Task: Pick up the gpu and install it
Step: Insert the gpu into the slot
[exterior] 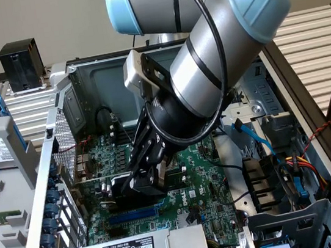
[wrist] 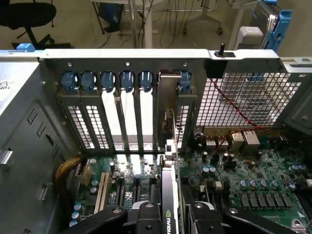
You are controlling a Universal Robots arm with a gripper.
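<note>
Exterior view: high and off to one side, looking down into the open case [exterior: 94,78]; close, arm [exterior: 205,56] in the foreground.
Wrist view: just behind the gripper [wrist: 168,222], low over the motherboard [wrist: 253,180], facing the blue slot clips [wrist: 107,80].
Shared: motherboard, clips, gpu [wrist: 169,190].

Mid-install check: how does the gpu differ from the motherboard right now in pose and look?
The gpu stands on edge, clamped in the gripper; the motherboard lies flat on the case floor. The gpu is a narrow card under a black shroud; the motherboard is a wide, bare green board. Both are inside the case.
</note>
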